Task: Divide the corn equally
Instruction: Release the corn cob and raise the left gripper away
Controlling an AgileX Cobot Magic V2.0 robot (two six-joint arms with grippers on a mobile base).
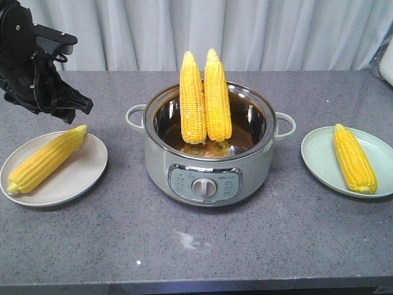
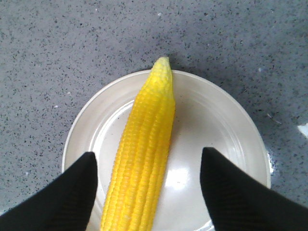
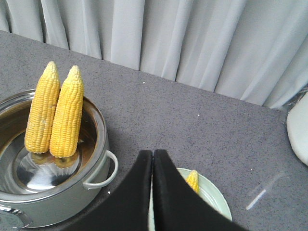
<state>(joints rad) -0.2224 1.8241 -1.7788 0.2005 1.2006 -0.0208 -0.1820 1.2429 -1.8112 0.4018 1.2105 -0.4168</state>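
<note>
Two corn cobs (image 1: 192,98) (image 1: 217,95) stand upright, side by side, in the electric pot (image 1: 159,157) at the table's middle; the right wrist view shows the same cobs (image 3: 42,108) (image 3: 66,113). A third cob (image 1: 46,158) lies on the beige plate (image 1: 83,175) at the left. My left gripper (image 2: 149,156) hovers open above this cob (image 2: 144,144), one finger on each side, not touching it. On the green plate (image 1: 319,153) at the right lies another cob (image 1: 354,158). My right gripper (image 3: 152,153) is shut and empty above that plate (image 3: 211,197), hiding most of it.
A grey curtain hangs behind the grey speckled table. The left arm (image 1: 31,67) is raised over the table's back left. A white object (image 1: 387,61) sits at the far right edge. The pot's side handles (image 1: 285,126) stick out toward both plates.
</note>
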